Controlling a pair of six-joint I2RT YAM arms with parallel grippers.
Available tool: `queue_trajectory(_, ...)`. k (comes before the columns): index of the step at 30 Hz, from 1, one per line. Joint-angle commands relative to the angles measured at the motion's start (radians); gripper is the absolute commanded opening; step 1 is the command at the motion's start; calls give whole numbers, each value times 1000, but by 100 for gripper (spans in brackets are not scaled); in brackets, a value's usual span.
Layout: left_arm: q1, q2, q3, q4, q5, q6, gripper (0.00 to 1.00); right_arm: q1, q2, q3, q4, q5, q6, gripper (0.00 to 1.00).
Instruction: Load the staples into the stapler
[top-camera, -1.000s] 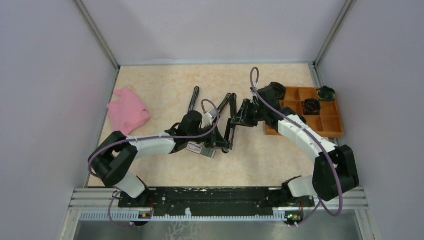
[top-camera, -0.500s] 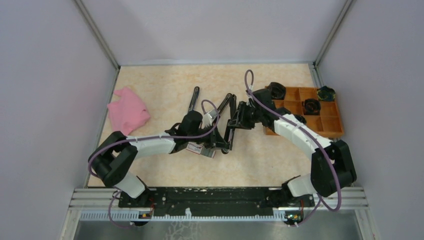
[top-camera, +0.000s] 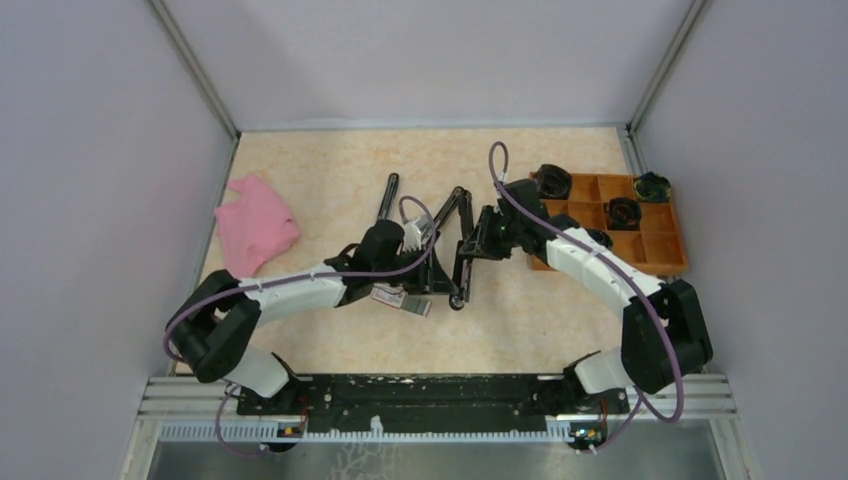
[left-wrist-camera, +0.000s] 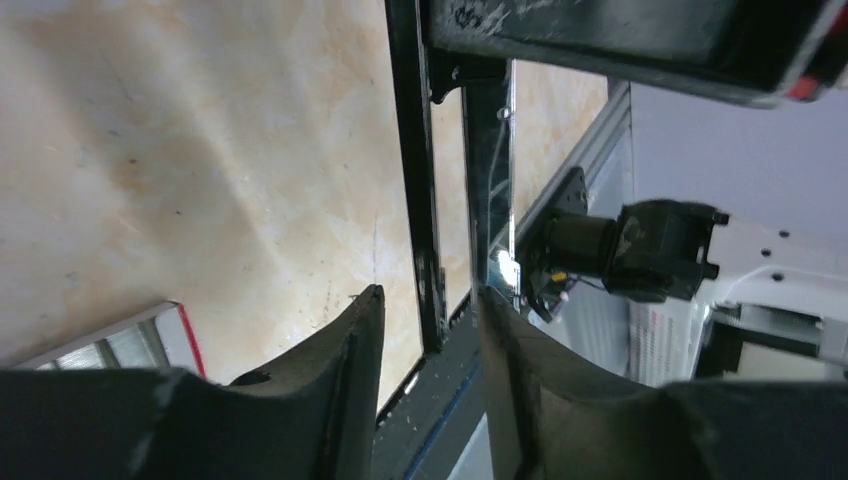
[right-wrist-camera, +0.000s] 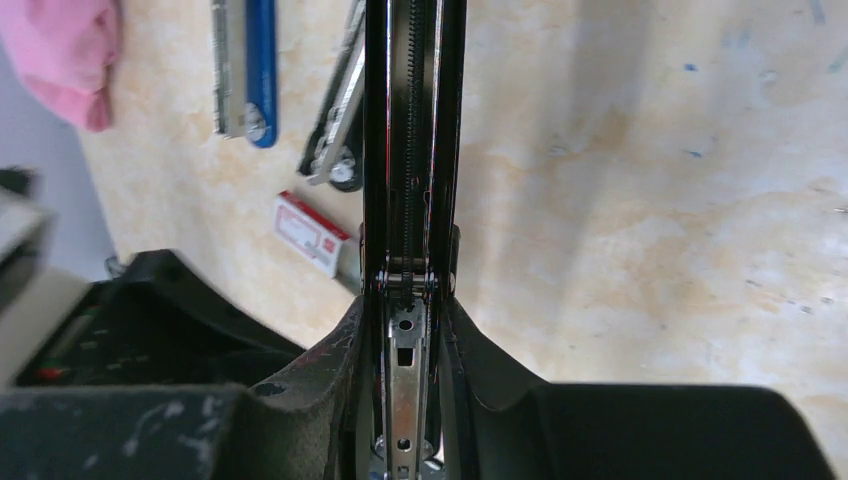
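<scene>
The black stapler (top-camera: 462, 255) is held hinged open above the table's middle. My right gripper (top-camera: 480, 238) is shut on its upper part; in the right wrist view the fingers (right-wrist-camera: 330, 370) clamp the black channel (right-wrist-camera: 410, 150) around a silver inner strip. My left gripper (top-camera: 432, 270) sits at the stapler's lower end, open. In the left wrist view its gripper (left-wrist-camera: 428, 305) straddles a thin black rail of the stapler (left-wrist-camera: 430, 200) with gaps on both sides. The staples box (top-camera: 402, 299), white with red print, lies flat beside the left gripper, also visible as the box (right-wrist-camera: 308, 232) and the box edge (left-wrist-camera: 110, 340).
A second, blue-sided stapler (right-wrist-camera: 245, 70) lies behind the left arm as a dark bar (top-camera: 387, 200). A pink cloth (top-camera: 255, 222) is at the left wall. An orange compartment tray (top-camera: 660, 250) with black round items stands at the right.
My left gripper has opened from shut. The stapler's near end has shifted slightly right. The right arm moved a little to the left and tightened on the stapler.
</scene>
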Motion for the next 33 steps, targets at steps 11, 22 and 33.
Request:
queue_trajectory(11, 57, -266, 168, -554, -466, 207, 84, 6, 213, 229, -138, 315, -21, 0)
queue_trajectory(22, 251, -429, 304, -802, -640, 457, 99, 44, 466, 377, -164, 408, 31, 0)
queue_trajectory(33, 305, -512, 231, -787, -630, 430, 99, 149, 690, 651, -231, 423, 95, 0)
